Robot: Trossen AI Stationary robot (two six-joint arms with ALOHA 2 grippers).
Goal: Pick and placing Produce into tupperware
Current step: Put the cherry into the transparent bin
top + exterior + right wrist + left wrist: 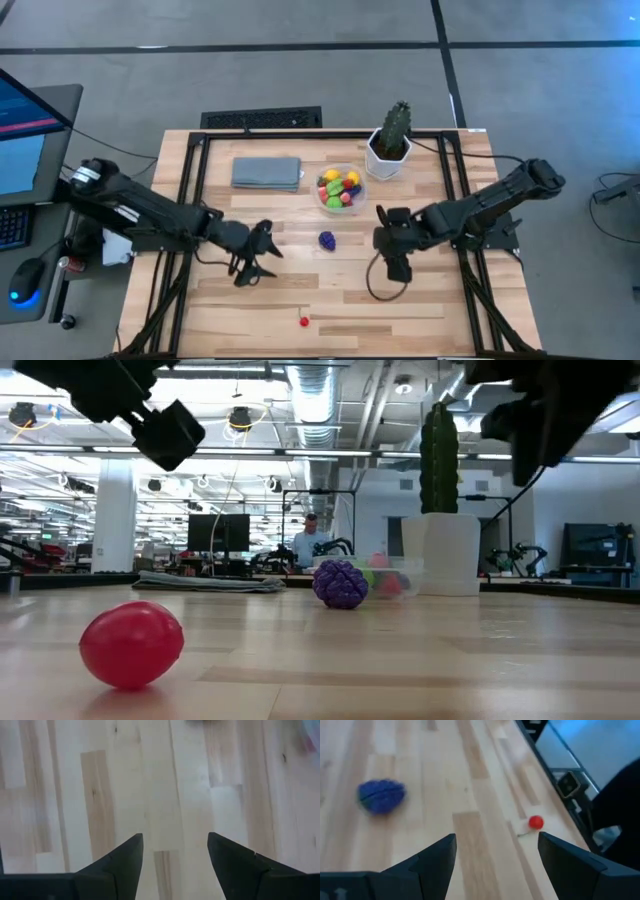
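Note:
The round clear tupperware [340, 188] stands at the far middle of the table with several yellow, green and red produce pieces inside. A purple produce piece [327, 240] lies on the wood in front of it, between my two grippers. A small red piece [304, 320] lies near the front edge. My left gripper [262, 262] hovers open, left of the purple piece [381, 796], with the red piece [535, 822] ahead of its fingers. My right gripper [398, 268] hangs open over bare wood [175, 795], right of the purple piece.
A potted cactus in a white pot [390, 145] stands right of the tupperware. A folded grey-blue cloth [267, 172] lies to its left. Black frame rails [190, 190] run along the table's sides. A person [308, 542] shows far off in the room behind.

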